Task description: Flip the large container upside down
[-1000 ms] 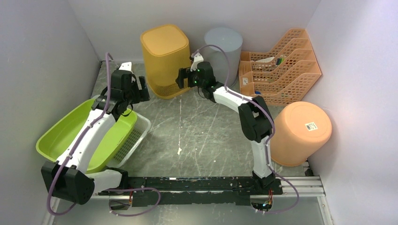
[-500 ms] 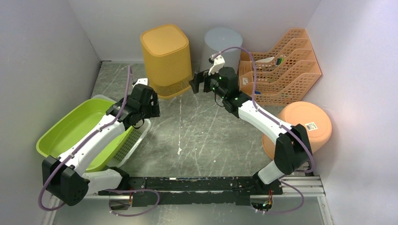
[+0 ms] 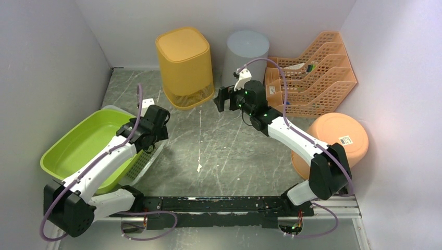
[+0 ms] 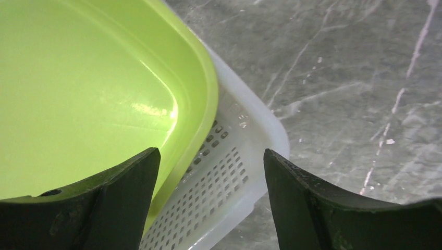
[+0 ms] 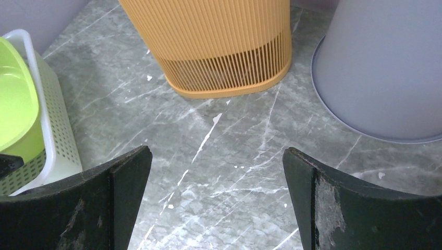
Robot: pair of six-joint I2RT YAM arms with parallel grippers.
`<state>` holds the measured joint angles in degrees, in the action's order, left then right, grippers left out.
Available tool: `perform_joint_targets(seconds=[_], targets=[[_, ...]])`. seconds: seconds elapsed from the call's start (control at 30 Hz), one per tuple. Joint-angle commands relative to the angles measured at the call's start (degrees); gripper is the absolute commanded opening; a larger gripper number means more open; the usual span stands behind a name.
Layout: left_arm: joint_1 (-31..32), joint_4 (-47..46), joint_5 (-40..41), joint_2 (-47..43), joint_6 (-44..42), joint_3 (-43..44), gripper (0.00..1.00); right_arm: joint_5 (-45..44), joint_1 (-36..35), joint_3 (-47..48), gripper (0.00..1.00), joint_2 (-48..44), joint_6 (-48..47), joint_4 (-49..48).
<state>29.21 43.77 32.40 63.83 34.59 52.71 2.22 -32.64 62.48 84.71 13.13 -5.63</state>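
Left claw [image 4: 208, 156] spread empty over white basket [image 4: 229, 177] half-hidden under green tub [image 4: 78, 94]; right claw [image 5: 216, 153] wide open, yellow bin [image 5: 219, 47] cropped.

The yellow ribbed plastic bin [image 3: 185, 65] is standing at the back, left of the grey round plastic bin [image 3: 247, 49]; the green plastic basin [image 3: 83, 146] is lying in the white perforated basket [image 4: 224, 182].
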Motion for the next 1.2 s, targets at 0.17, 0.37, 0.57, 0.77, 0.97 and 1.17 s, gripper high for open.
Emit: perform_joint_targets(seconds=[0.17,0.37,0.57,0.77,0.97,1.17], targets=[[0.2,2.4,8.6,0.8,4.3,-2.9,0.82,-0.7,-0.3,-1.1,1.0,-2.5,-1.1,1.3],[0.2,1.9,8.1,3.7,4.8,-2.9,0.78,-1.5,-0.3,-1.3,1.0,-3.1,-2.0,2.2],[0.2,0.6,7.1,6.2,4.4,-3.0,0.56,-2.4,-0.3,-1.5,1.0,-3.4,-2.9,2.7],[0.2,0.9,7.7,5.6,4.6,-2.4,0.37,-2.2,-0.3,-1.6,1.0,-3.0,-2.9,2.4],[0.2,1.5,8.2,4.2,4.0,-1.1,0.07,-2.4,-0.4,-1.6,1.0,-2.4,-2.8,2.2],[0.5,2.3,7.7,4.8,2.5,3.4,0.07,-2.9,-0.3,-1.8,1.0,-2.8,-2.9,2.2]])
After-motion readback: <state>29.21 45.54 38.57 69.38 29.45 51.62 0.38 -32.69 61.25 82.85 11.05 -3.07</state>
